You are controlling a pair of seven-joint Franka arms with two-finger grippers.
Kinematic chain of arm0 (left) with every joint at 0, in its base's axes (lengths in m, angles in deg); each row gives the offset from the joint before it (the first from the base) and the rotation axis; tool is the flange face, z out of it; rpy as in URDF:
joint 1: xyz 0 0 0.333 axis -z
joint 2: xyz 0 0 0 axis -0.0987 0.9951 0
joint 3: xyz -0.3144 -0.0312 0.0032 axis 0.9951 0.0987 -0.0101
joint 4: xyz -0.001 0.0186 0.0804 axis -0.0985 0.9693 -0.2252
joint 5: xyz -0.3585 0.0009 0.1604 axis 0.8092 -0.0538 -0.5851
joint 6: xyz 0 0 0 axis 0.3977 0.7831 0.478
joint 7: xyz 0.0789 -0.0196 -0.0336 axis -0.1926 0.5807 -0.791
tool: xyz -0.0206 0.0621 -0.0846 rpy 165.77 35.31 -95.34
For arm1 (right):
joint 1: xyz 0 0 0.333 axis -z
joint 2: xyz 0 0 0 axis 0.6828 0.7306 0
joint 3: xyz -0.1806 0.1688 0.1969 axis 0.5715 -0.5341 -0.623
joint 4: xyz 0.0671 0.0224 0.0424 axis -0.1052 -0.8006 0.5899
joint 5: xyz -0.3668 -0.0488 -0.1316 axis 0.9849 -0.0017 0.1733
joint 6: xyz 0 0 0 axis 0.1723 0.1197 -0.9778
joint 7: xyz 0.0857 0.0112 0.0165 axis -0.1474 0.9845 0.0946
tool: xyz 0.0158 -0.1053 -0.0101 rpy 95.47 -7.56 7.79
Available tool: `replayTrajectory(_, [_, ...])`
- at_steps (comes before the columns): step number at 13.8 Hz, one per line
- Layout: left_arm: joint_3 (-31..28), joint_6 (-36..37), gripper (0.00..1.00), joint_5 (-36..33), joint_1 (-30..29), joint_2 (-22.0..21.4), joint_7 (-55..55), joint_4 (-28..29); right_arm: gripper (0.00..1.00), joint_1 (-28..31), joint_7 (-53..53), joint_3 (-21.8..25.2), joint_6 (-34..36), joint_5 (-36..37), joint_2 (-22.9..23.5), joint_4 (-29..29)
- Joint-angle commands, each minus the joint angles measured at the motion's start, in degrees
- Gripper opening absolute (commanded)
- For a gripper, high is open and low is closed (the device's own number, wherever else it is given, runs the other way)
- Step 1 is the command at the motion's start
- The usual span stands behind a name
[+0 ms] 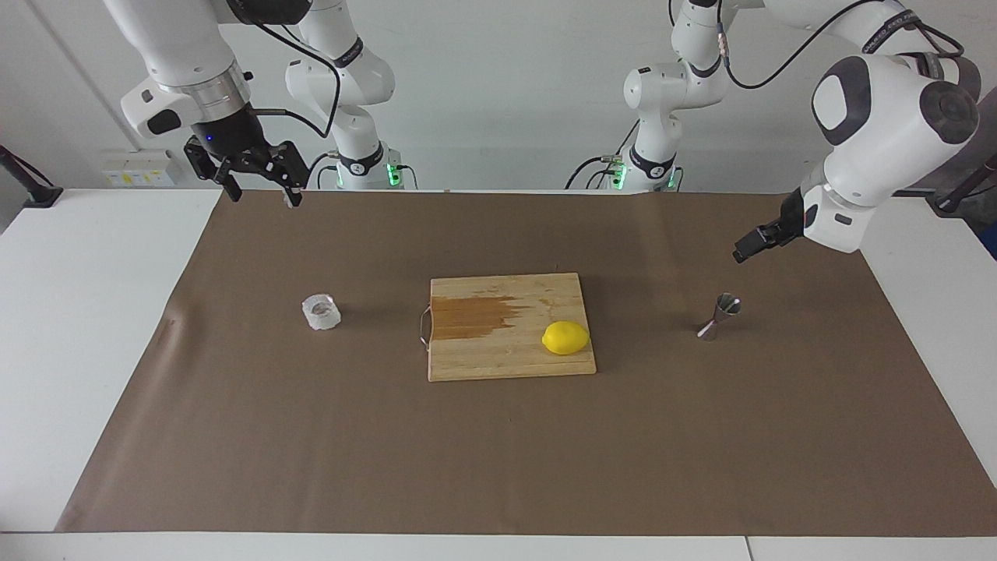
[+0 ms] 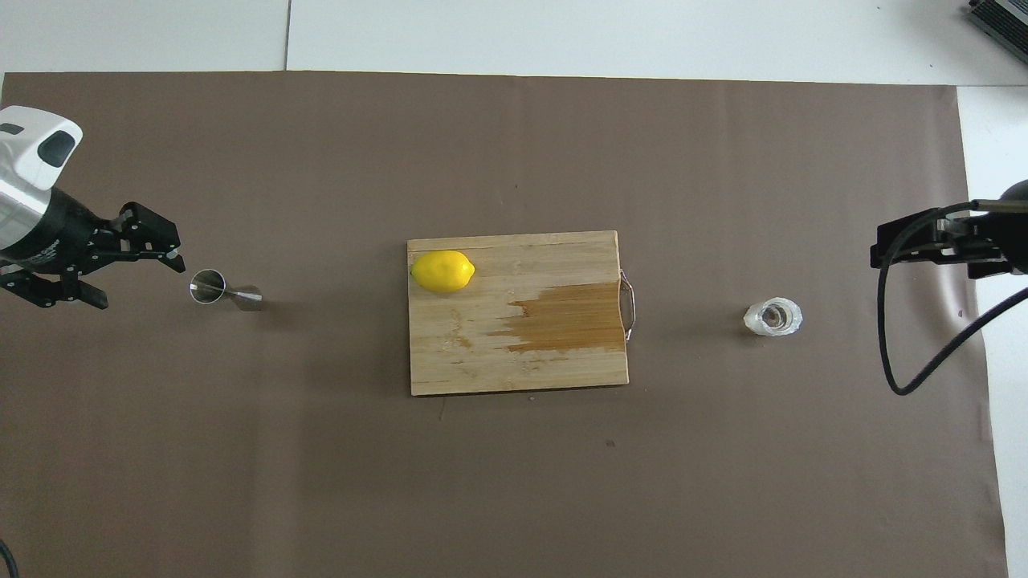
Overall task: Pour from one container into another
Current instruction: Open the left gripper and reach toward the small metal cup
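Right gripper (image 1: 259, 192): hangs in the air over the edge of the brown paper nearest the robots, at the right arm's end of the table; its two black fingers are spread apart and hold nothing. This arm waits.
Glass cup (image 1: 322, 312): a small, squat, clear faceted cup, standing upright on the brown paper, well apart from the cutting board toward the right arm's end; nothing touches it.
Cutting board (image 1: 498, 354): a pale wooden rectangle in the middle of the table, lying flat, with a thin metal handle on the edge that faces the glass cup. A darker wet-looking patch stains the part by the handle.
Lemon (image 1: 565, 338): a whole yellow lemon resting on the cutting board, at the corner farthest from the robots and away from the handle.
Jigger (image 1: 719, 315): a small shiny steel hourglass-shaped measure on the brown paper, well apart from the cutting board toward the left arm's end, about level with it; nothing touches it.
Left gripper (image 2: 132, 281): raised in the air near the jigger, toward the left arm's end from it, fingers pointing toward it. The fingers are released and wide apart, grasping nothing.
Brown paper (image 1: 498, 467): one large sheet covering most of the white table under everything named here.
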Motion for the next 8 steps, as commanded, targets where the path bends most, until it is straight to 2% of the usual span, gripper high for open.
replayTrajectory(1, [0.2,-6.9,1.0,4.6,-3.6,-2.2,-12.8,7.6,1.0,0.8,1.3,-0.4,-0.7,-0.3,-1.3,-1.6])
replayTrajectory(3, [0.1,-15.7,1.0,11.2,-5.5,-5.8,-21.3,16.6,1.0,0.8,1.3,-0.4,-0.7,-0.3,-1.3,-1.6])
replayTrajectory(5, [0.1,-22.2,1.0,21.3,-8.6,-9.3,-24.2,25.1,1.0,0.8,1.3,-0.4,-0.7,-0.3,-1.3,-1.6])
replayTrajectory(8, [0.2,-27.7,1.0,29.4,-9.5,-10.3,-33.3,29.8,1.0,0.8,1.3,-0.4,-0.7,-0.3,-1.3,-1.6])
